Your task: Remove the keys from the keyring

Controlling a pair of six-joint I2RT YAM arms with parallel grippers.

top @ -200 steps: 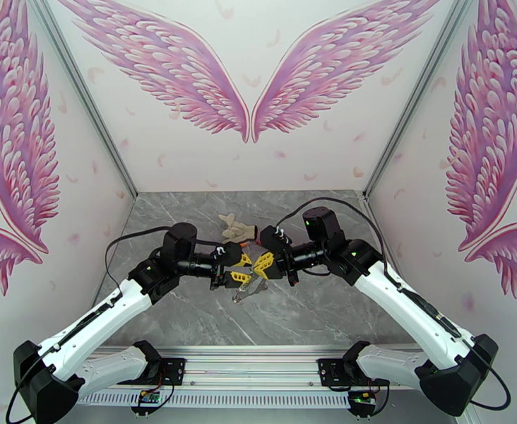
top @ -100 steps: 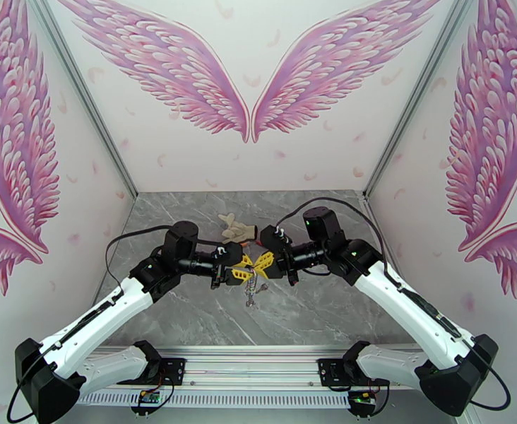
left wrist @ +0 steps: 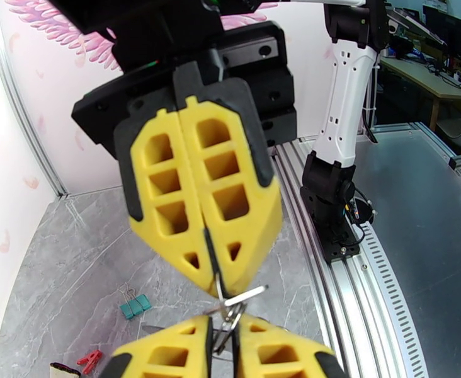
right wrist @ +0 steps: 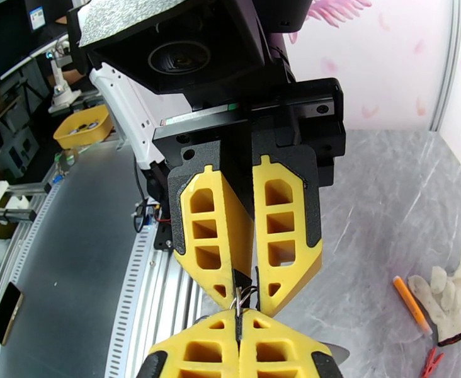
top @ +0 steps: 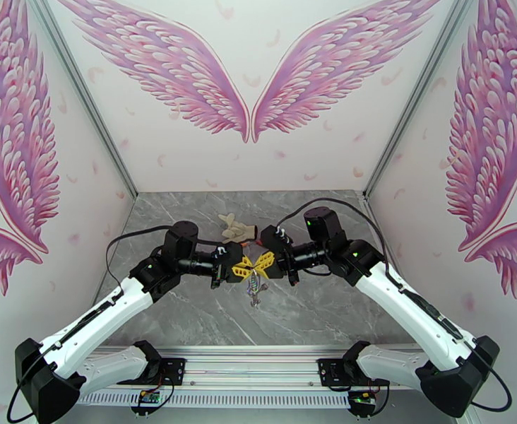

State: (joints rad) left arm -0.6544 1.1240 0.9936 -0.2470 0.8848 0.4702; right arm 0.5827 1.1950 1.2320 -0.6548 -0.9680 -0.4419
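My two grippers meet tip to tip above the middle of the table. My left gripper (top: 248, 268) (left wrist: 224, 338) is still slightly open around small silver rings of the keys (left wrist: 233, 303). Facing it, my right gripper (top: 259, 266) (right wrist: 237, 326) is shut on a thin dark piece that looks like the edge of the keyring (left wrist: 209, 256). Most of that loop is hidden between the yellow pads. More keys (top: 256, 285) hang loose under the two tips. In the right wrist view a little silver ring (right wrist: 243, 297) sits where the tips touch.
A beige glove (top: 236, 227) (right wrist: 448, 303) lies behind the grippers, with an orange pen (right wrist: 410, 303) and a red clip (right wrist: 429, 363) (left wrist: 91, 358) beside it. A teal binder clip (left wrist: 135, 305) lies on the grey marble table (top: 315, 312). Walls close three sides.
A second ago my left gripper stood open beside the bunch; it has since nearly shut around it. The hanging keys swung from lower left to straight below the tips.
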